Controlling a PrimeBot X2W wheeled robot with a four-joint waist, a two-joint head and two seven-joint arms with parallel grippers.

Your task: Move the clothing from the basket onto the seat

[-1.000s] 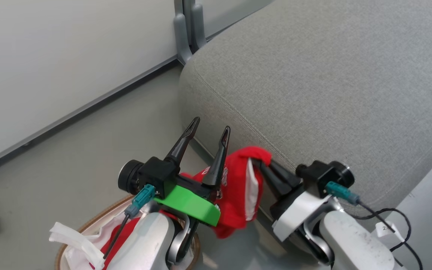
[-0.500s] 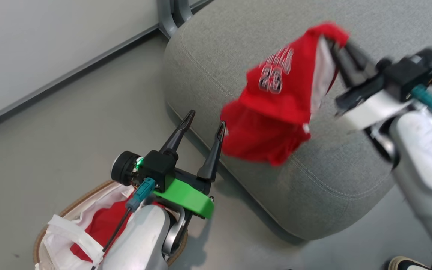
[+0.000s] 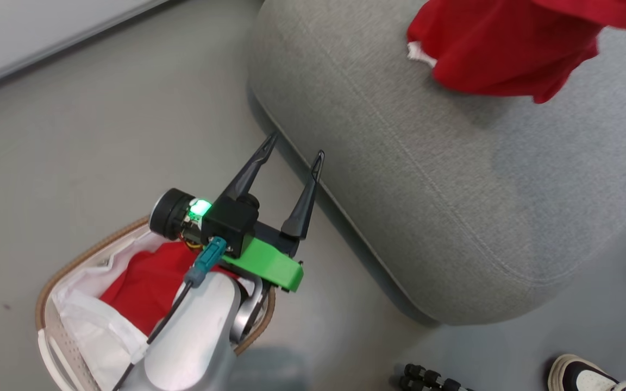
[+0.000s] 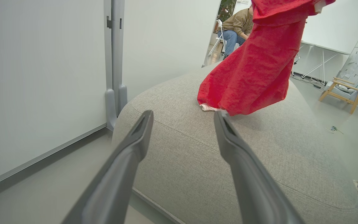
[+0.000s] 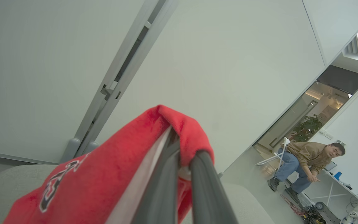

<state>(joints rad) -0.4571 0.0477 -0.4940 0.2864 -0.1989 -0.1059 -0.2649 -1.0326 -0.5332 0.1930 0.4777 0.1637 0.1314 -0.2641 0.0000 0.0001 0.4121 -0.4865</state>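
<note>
The right gripper [image 5: 185, 149] is clamped, its two long dark fingers pinching a fold of a bright red, nubby fabric garment [image 5: 104, 174] with a white trim strip and white-outlined numerals. That garment hangs in loose folds over the large grey woven-upholstery seat [image 3: 427, 190], a rounded cushion with a stitched seam near its edge; whether the hem touches it cannot be told. The left gripper [image 3: 295, 146] is spread and empty over the floor, between the cushion and the oval white perforated plastic basket [image 3: 39, 309] with a brown woven rim. In the basket another red garment [image 3: 139, 282] lies crumpled on crinkled white liner cloth [image 3: 95, 331].
</note>
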